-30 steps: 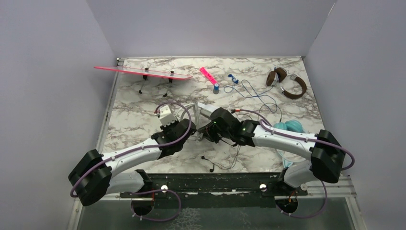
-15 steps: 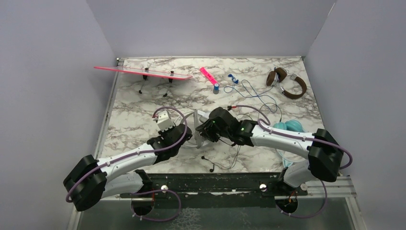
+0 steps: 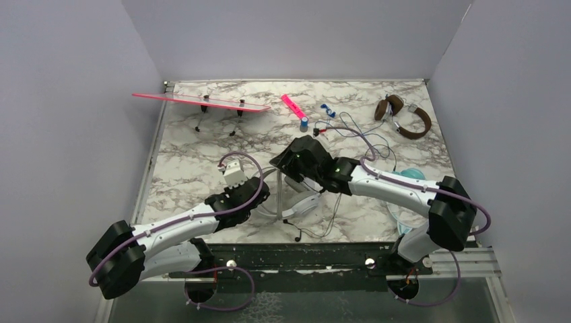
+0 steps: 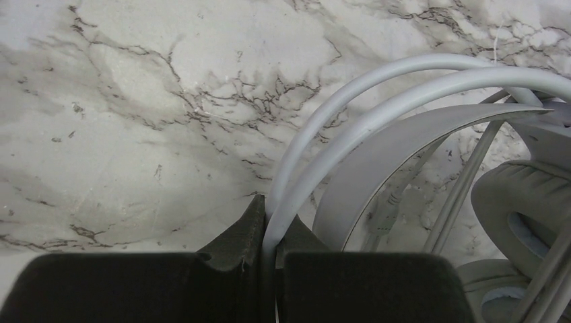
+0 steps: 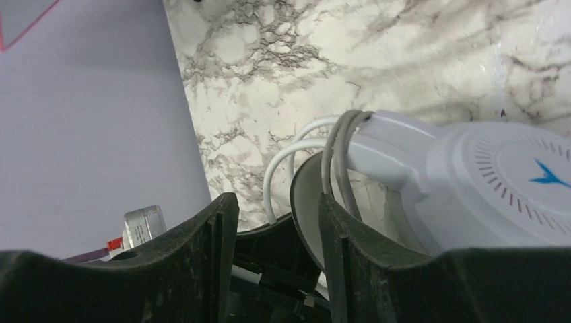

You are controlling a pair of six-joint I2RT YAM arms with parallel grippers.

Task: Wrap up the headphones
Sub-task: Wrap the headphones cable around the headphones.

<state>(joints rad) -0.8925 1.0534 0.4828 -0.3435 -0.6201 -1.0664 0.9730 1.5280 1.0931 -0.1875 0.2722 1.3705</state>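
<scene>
White-grey headphones (image 3: pixel 306 202) lie near the middle of the marble-patterned table (image 3: pixel 195 155), towards its near edge, between the two arms. The left gripper (image 4: pixel 268 210) is clamped tight on one of the thin white tubes of the headband, which rises in an arch out of its black fingers; in the overhead view the left gripper (image 3: pixel 268 196) sits just left of the set. A grey ear pad (image 4: pixel 525 202) shows at the right of the left wrist view. The right gripper (image 5: pixel 276 200) hangs above the set with its fingers apart and nothing between them. Under it lies a white cup with a blue logo (image 5: pixel 549 175), and a few turns of grey cord (image 5: pixel 337 155) loop around the band where it meets the cup. From overhead the right gripper (image 3: pixel 283 165) is just on the far side of the headphones. A thin dark cord (image 3: pixel 316 229) trails over the table near them and ends in two earbuds (image 3: pixel 297 237). The teal headphones (image 3: pixel 412 175) lie at the right, partly hidden behind the right arm. The brown headphones (image 3: pixel 405 118) rest at the far right corner, and loose blue cable (image 3: pixel 350 126) is spread to their left. A pink strip on small legs (image 3: pixel 202 102) stands at the far left, and a pink marker (image 3: pixel 291 104) lies near the far middle.
</scene>
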